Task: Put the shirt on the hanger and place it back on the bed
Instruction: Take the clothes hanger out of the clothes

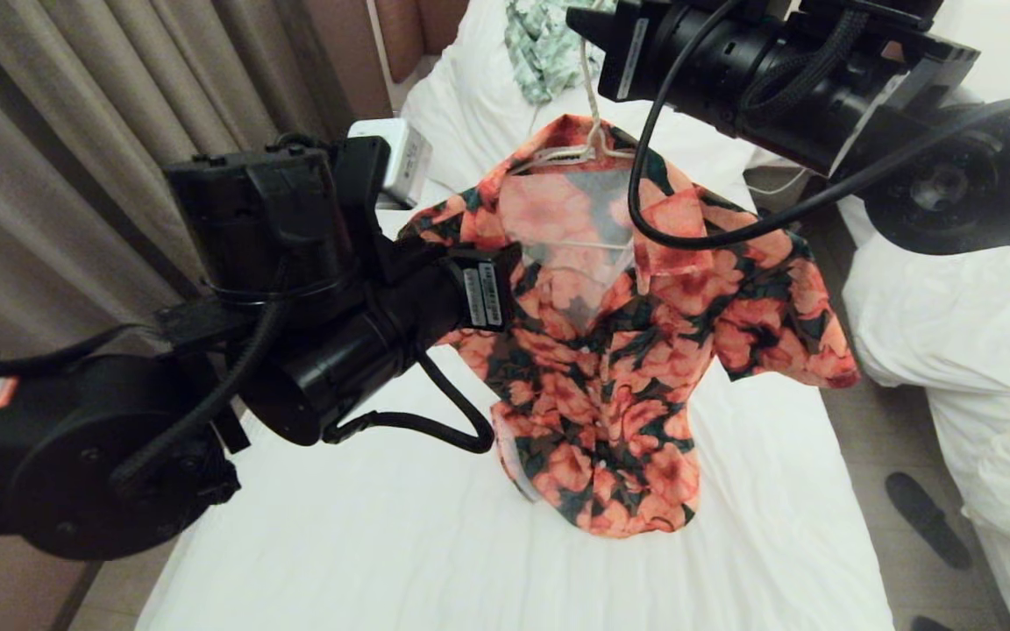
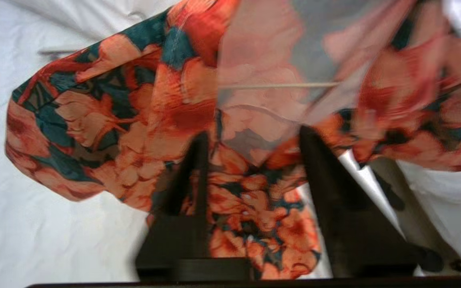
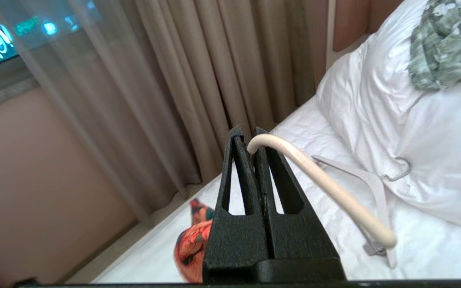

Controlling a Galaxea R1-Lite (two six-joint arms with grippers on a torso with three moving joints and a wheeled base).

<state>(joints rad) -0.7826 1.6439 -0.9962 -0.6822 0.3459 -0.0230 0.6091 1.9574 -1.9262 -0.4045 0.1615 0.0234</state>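
**A:** Head view: we had the shirt (image 1: 610, 350) hanging on the hanger (image 1: 588, 145), held up over the bed (image 1: 382, 543). Bottom hem touched the sheet; the rest hung clear of it.

**B:** Which arm held it?

**A:** Right. In the right wrist view, the right gripper (image 3: 250, 136) had its fingers pressed together on the hanger's hook (image 3: 318, 180), pinched at the tips. A bit of the shirt's sleeve showed below it.

**B:** And left?

**A:** Left gripper (image 2: 250, 140) sat in front of the shirt at chest height, fingers apart. We saw fabric behind and between them, but nothing clamped. The hanger's bottom wire (image 2: 278, 85) showed through the thin fabric at the open collar.

**B:** Anything else on the bed?

**A:** White pillow (image 3: 394, 120) at the head end, with a green-and-white garment (image 3: 446, 44) on it. A second, thicker hanger (image 3: 370, 184) lay flat on the sheet just beside the pillow. Beige curtains (image 1: 75, 131) ran along the robot's left, another bed with a rumpled duvet (image 1: 978, 350) on its right, and a dark slipper (image 1: 926, 517) lay on the floor between the beds.
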